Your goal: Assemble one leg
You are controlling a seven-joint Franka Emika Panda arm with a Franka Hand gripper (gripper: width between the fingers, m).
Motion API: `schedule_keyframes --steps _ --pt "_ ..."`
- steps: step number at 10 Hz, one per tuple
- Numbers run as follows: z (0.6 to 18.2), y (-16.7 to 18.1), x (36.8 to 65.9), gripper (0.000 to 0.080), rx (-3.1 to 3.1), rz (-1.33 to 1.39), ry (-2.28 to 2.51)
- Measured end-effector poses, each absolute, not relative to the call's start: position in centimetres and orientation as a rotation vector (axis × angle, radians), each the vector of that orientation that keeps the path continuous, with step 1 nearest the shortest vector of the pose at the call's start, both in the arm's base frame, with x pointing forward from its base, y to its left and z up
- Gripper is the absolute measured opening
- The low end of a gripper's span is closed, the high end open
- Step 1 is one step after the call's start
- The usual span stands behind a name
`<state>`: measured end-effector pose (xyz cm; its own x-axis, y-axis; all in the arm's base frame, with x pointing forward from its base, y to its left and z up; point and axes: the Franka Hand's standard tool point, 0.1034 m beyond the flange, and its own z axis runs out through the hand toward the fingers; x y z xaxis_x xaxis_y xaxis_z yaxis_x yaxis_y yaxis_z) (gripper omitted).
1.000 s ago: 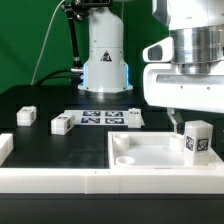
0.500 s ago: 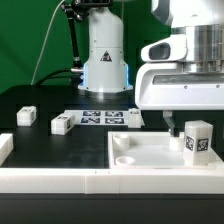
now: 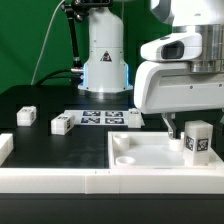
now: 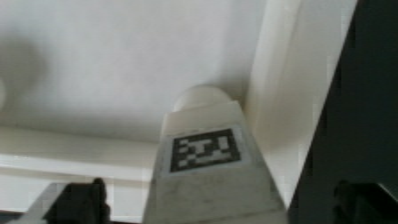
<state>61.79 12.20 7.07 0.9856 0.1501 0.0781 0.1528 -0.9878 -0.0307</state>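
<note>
Black tabletop (image 3: 40, 98) fills the exterior view, with the arm's white base (image 3: 104, 55) standing at twelve o'clock in front of a green backdrop. A large white square panel (image 3: 160, 160) with round corner sockets lies at about five o'clock, framed by a white raised rail (image 3: 60, 180) along the near edge. One leg (image 3: 197, 139), a small white oblong block with a square tag on its face, stands upright at the panel's three o'clock corner. Three more white tagged blocks lie loose on the tabletop: one (image 3: 26, 116) at nine o'clock, one (image 3: 61, 124) just past it, one (image 3: 133, 118) near centre beside the marker board (image 3: 98, 118).

The fingers (image 3: 173, 128) hang on either side of the upright leg, under the bulky white wrist. In the wrist view the dark fingers (image 4: 75, 200) flank the leg (image 4: 214, 150), with a visible gap on at least one side, so they look spread and holding nothing; whether the other touches the block I cannot tell.

My reading is that this leg sits in or on its corner socket, and the step in hand is seating it. The next move likely calls for centring the fingers around the block, closing on it squarely, and turning it home without tipping it.
</note>
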Motion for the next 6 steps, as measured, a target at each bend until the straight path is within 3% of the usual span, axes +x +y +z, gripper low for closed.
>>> schedule_keyframes --steps 2,3,4,6 --pt "7.07 12.18 61.79 0.0392 -3.094 -0.117 -0.227" --pt "7.07 12.1 61.8 0.0392 -3.096 -0.117 -0.189" --pt "7.07 12.09 61.8 0.0291 -3.096 -0.117 -0.189" --pt "7.06 12.06 61.8 0.0291 -3.092 -0.111 0.05"
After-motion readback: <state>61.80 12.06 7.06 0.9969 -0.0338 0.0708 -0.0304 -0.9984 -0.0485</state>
